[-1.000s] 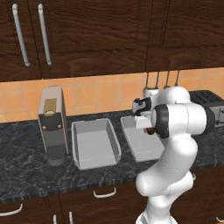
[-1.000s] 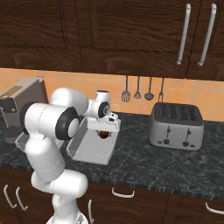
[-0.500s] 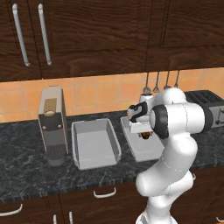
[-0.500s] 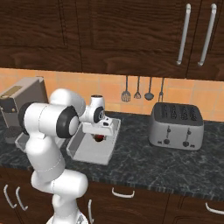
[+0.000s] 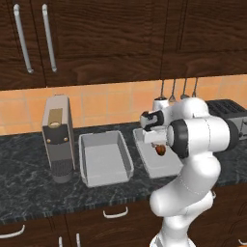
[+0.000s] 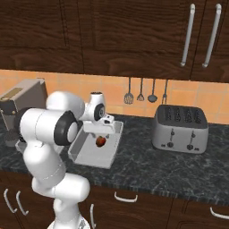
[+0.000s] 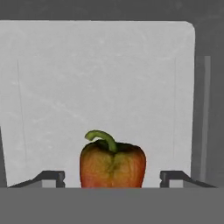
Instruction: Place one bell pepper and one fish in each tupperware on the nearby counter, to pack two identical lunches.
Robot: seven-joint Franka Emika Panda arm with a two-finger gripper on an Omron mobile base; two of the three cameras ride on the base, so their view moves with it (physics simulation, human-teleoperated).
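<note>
Bell pepper (image 7: 112,164): orange-red, green stem curling up and to the left in the hand view; sits directly between the two fingers, centred in their gap.
Fingers (image 7: 50,177): spread wide, one tip on each side of the pepper, a clear gap between each tip and the pepper's skin; nothing pinched.
Gripper (image 6: 102,134): hangs over the right-hand tupperware, pointing down into it.
Pepper, position in room: in the right base view the bell pepper shows just under the gripper, over the floor of the tupperware (image 6: 80,154); whether it rests on the floor or is in mid-drop cannot be told.
Tupperware, right-hand (image 5: 146,160): on the counter (image 5: 29,190), partly hidden by the arm; holds the pepper, no fish seen in it.
Tupperware, left-hand (image 5: 105,161): just beside the first, near the coffee machine (image 5: 58,137); nothing in it.
Key relation: pepper lies straight ahead along the fingers' line, stem toward the camera side.
Judged step: release of the first pepper; the fingers need only lift straight away.
</note>
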